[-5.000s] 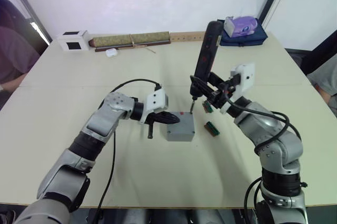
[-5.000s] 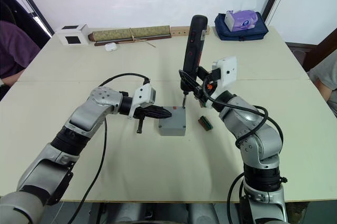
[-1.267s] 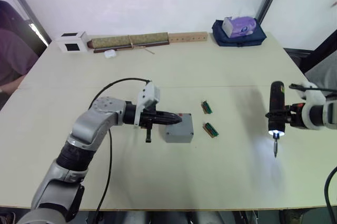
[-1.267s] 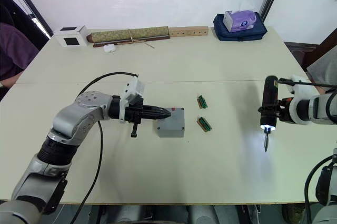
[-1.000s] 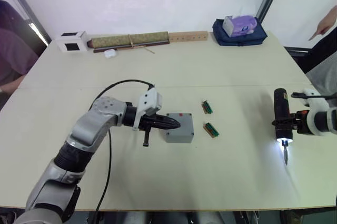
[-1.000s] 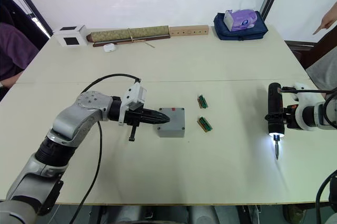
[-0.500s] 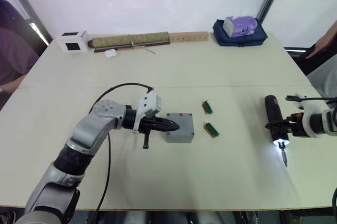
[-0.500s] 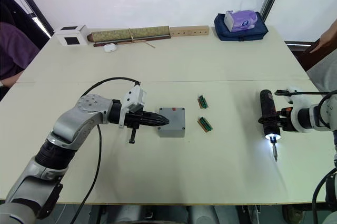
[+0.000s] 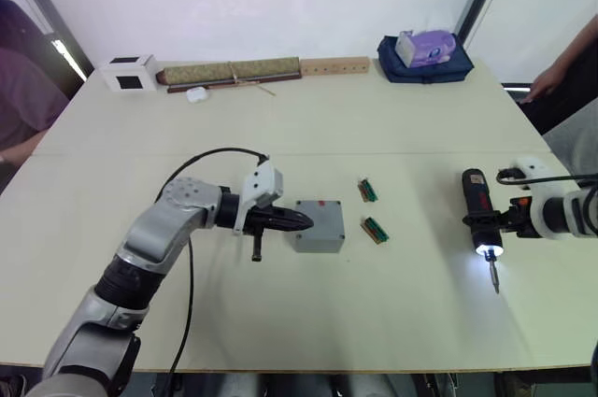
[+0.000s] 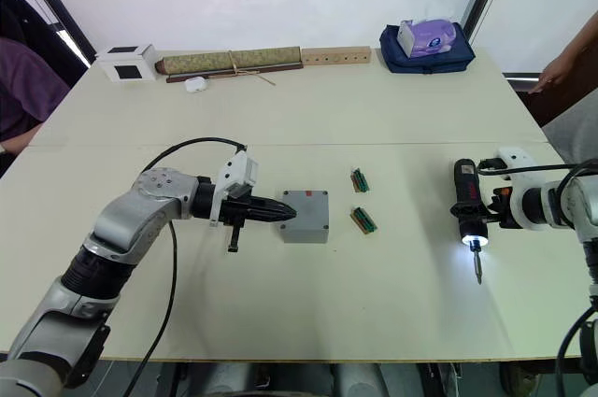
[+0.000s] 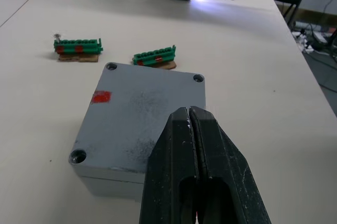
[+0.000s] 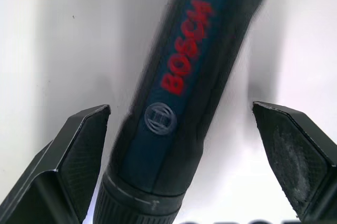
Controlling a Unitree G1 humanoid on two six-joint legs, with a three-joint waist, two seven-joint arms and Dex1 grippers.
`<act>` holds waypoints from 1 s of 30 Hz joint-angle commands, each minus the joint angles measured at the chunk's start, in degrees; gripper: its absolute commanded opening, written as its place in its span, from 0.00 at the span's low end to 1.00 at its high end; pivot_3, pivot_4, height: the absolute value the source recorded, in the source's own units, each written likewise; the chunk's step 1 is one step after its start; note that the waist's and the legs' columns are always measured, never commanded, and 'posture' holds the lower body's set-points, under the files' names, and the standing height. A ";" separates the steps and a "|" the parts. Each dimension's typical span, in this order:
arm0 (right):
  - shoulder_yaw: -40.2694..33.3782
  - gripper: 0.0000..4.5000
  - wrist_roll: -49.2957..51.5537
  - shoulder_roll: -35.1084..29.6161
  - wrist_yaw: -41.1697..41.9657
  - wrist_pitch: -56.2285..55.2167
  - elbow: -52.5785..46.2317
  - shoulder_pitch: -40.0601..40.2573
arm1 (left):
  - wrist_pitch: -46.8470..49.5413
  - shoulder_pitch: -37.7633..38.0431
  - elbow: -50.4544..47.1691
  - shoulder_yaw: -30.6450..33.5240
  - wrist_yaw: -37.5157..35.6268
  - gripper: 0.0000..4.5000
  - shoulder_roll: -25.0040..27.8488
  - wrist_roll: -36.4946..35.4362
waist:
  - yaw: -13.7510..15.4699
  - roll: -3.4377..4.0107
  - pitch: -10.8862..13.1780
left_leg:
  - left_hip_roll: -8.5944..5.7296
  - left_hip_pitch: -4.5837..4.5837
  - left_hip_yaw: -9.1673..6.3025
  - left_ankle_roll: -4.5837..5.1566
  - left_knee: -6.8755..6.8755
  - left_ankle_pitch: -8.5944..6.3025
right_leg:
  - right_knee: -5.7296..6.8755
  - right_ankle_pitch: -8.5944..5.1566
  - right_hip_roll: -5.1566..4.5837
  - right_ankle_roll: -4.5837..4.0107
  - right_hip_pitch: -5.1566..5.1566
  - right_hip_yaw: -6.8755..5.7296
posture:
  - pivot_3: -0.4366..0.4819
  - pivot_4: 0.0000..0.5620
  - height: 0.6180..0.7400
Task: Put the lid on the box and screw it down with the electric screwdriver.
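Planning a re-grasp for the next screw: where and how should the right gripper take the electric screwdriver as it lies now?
Grip the electric screwdriver across the thick black barrel, mid-length, coming from above. It lies flat on the table, bit and lit tip toward the robot, so the round body offers two free sides. The right gripper is open astride that barrel. Avoid the thin silver bit.

Two small green terminal blocks [image 9: 368, 191] [image 9: 376, 229] lie on the pale worktop [image 9: 392, 117], near each other. Along the far edge sit a white cube with a black face [image 9: 130, 72], a small white case [image 9: 196, 93] just in front of a long rolled mat [image 9: 232, 71], and a wooden strip with holes [image 9: 334, 66]. At the far right corner a purple tissue pack [image 9: 426, 45] rests on a dark blue pouch [image 9: 453, 65]. A person's arm [image 9: 559, 75] shows at the right edge, another person [image 9: 23, 98] at the left.
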 commanded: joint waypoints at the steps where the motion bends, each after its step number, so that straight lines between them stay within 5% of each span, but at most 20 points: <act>1: -2.63 0.99 -1.91 -5.17 3.04 -6.85 -8.79 -0.82 | -0.84 -1.20 0.73 1.12 0.30 0.00 -0.19 0.00 | 0.04 0.02 0.01 | 0.00 0.00 0.00 0.00 0.00 0.00 | 0.00 0.00 0.00 0.00 0.00 0.00 | 0.48 0.27 1.00; 13: -8.42 0.99 8.65 4.23 6.91 -12.41 -37.13 9.16 | -3.86 -5.22 12.44 4.98 6.89 0.00 -1.94 3.58 | 0.24 -0.11 0.04 | -0.02 -0.04 -0.13 -0.01 0.01 0.00 | 0.02 0.00 -0.07 0.01 0.02 -0.06 | 0.48 0.27 1.00; 17: 3.26 0.99 6.54 11.39 1.28 -12.11 -46.50 16.47 | -6.86 -1.43 11.88 0.41 5.74 0.00 0.95 9.06 | 0.23 -0.43 -0.11 | 0.03 -0.01 -0.22 -0.01 0.05 0.00 | 0.00 -0.01 -0.02 -0.01 0.10 -0.11 | 0.48 0.27 1.00; 30: 11.88 0.99 4.55 17.92 -3.50 -9.45 -47.38 14.86 | -6.60 1.76 9.32 -3.12 4.45 0.00 -0.68 10.54 | 0.24 -0.46 -0.01 | -0.01 -0.01 -0.24 -0.05 0.13 0.03 | 0.12 0.00 -0.05 -0.01 0.08 -0.14 | 0.48 0.27 1.00</act>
